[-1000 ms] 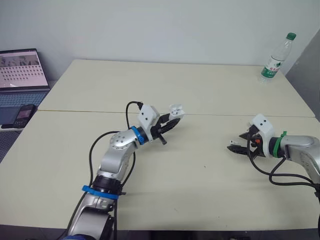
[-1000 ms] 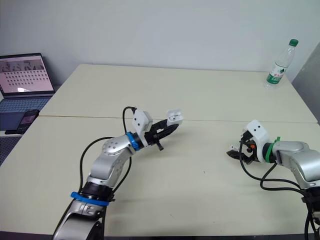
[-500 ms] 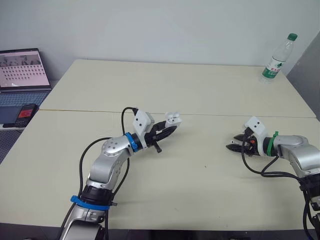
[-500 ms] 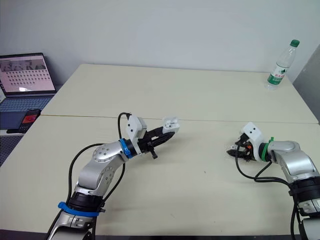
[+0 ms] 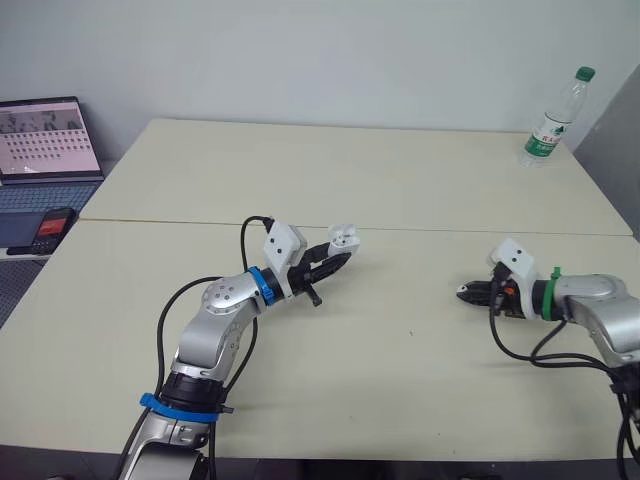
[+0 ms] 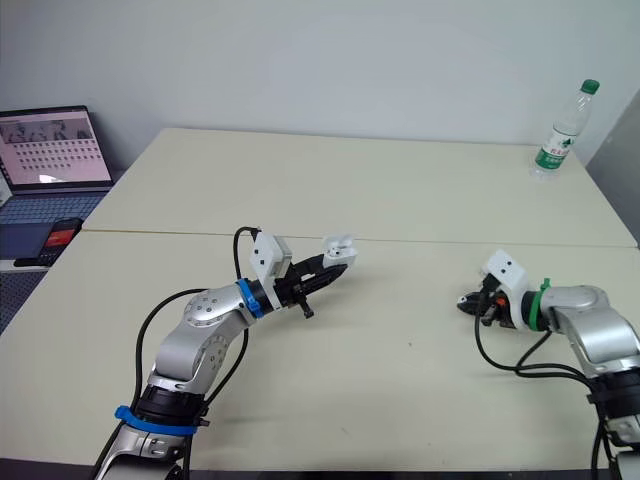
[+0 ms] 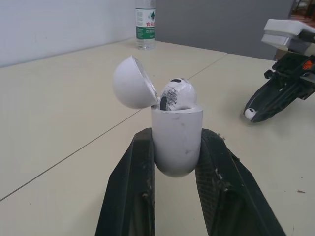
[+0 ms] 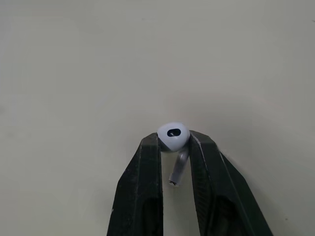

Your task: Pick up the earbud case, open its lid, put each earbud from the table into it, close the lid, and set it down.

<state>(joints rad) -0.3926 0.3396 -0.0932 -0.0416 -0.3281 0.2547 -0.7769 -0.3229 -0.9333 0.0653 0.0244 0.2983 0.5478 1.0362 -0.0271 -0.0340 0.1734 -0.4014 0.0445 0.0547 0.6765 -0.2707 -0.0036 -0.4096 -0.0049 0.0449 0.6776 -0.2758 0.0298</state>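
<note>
Sitting upright between the two black fingers (image 7: 135, 177) of the left gripper (image 5: 330, 262), the earbud case (image 7: 176, 140) is clamped around its lower half, raised above the table (image 5: 400, 180) near the middle of the head view. Its domed lid (image 7: 132, 82) is tipped back on the hinge, and one earbud (image 7: 176, 95) pokes out of the open top.

Over at the right of the frame, the right gripper (image 5: 470, 293) has its fingers (image 8: 145, 182) nearly together, pinching the second earbud (image 8: 173, 135) by its bulb, with the stem lying back between them. Whether it touches the table I cannot tell.

Half a second ago those right fingers were spread apart; now they have drawn in. The left arm and case sit much as before.

The case is smooth, glossy white plastic, rounded like a capsule; the seated earbud carries dark markings. The fingers are matte and scuffed, the table pale cream with a thin seam across it.
</note>
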